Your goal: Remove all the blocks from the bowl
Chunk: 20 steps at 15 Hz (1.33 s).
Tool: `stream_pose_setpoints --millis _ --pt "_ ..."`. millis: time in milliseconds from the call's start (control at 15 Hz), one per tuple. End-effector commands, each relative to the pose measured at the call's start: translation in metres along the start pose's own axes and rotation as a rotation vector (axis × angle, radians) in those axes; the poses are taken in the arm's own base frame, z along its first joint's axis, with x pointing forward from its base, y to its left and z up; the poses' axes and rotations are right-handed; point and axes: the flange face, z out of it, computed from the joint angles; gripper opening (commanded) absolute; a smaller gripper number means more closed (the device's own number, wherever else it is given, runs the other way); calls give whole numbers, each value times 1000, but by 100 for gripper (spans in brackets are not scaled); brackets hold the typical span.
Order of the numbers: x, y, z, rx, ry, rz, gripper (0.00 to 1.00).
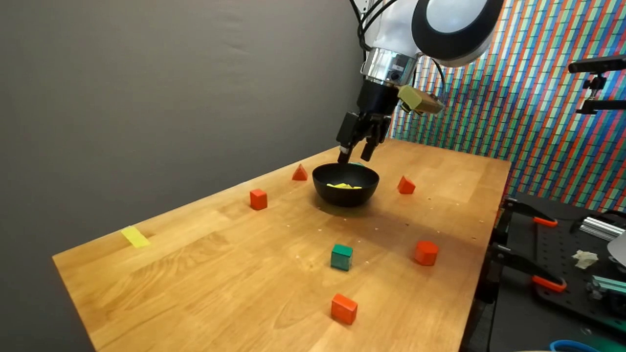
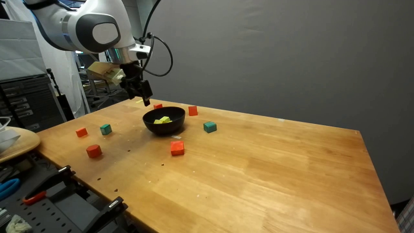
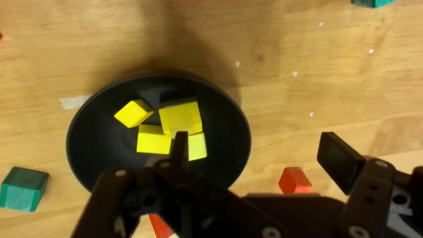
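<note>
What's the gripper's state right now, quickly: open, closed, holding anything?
Gripper: open, jaws well apart, holding nothing.

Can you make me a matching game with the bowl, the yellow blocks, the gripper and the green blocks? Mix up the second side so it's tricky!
Things:
1. bowl
2. yellow blocks
3. gripper
4. green blocks

Where or how:
A. open, up in the air
B. on the table, outside the bowl
C. round and black
D. inside the bowl

Right pairs: 1-C, 2-D, 3-A, 4-B
</note>
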Motion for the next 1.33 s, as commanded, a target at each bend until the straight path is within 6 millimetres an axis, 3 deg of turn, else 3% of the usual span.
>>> stream_pose_setpoints --millis 0,133,400,800,1267 --pt "0 2 1 -4 -4 3 100" --pt "-4 -5 12 16 -11 -10 100" --pt "3 16 37 -24 54 -64 100" --pt "40 55 61 -102 156 -130 100" --pt "63 44 93 -126 100 -199 100"
